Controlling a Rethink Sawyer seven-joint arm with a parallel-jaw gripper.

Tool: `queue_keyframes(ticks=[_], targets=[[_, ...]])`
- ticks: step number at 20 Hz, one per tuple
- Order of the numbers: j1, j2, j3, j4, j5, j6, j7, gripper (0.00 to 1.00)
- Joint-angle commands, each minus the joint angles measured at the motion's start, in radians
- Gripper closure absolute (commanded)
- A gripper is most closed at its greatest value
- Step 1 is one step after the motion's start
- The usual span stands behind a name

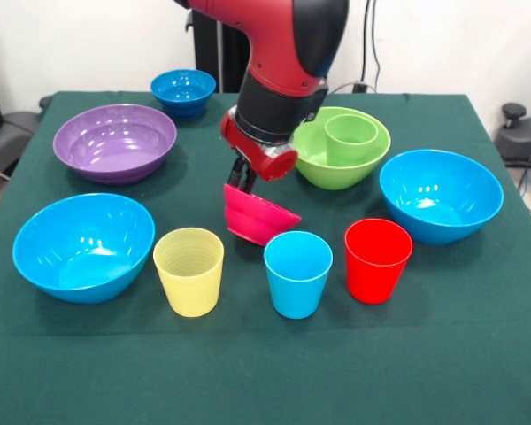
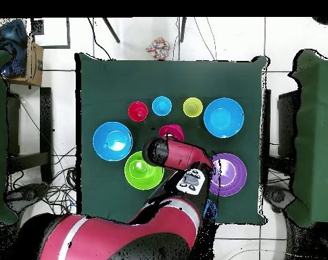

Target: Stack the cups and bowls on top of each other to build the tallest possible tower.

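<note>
I have the pink bowl (image 1: 259, 215) tipped on its side, rim toward the arm, so it hangs by one edge and can be carried over to the tower. The gripper (image 1: 242, 178) has its fingers pinched on that rim; the bowl looks lifted, just behind the blue cup (image 1: 297, 274).

The tower is only begun: the green cup (image 1: 351, 136) sits upright inside the green bowl (image 1: 336, 165), right of the arm.

The yellow cup (image 1: 189, 270), blue cup and red cup (image 1: 377, 259) stand in a near row, apart. Two large blue bowls (image 1: 82, 245) flank them; the purple bowl (image 1: 115, 141) and small dark blue bowl (image 1: 183, 91) lie far left.
</note>
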Motion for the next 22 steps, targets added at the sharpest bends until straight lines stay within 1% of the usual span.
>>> queue_keyframes(ticks=[1, 2, 5, 7, 9, 12, 17, 19, 22], targets=[[-0.059, 0.000, 0.118, -0.052, 0.021, 0.145, 0.048, 1.00], [-0.058, 0.000, 0.117, -0.052, 0.022, 0.154, 0.051, 1.00], [-0.038, 0.007, 0.101, -0.046, 0.027, 0.131, 0.081, 1.00], [-0.024, 0.018, 0.081, -0.064, 0.023, 0.128, 0.090, 1.00], [-0.031, 0.020, 0.085, -0.076, 0.021, 0.116, 0.084, 1.00], [-0.064, -0.001, 0.113, -0.081, 0.016, 0.138, 0.052, 1.00], [-0.067, -0.018, 0.115, -0.087, 0.025, 0.193, 0.053, 1.00], [-0.051, -0.024, 0.100, -0.092, 0.034, 0.219, 0.075, 1.00], [-0.006, -0.028, 0.057, -0.103, 0.056, 0.264, 0.137, 1.00]])
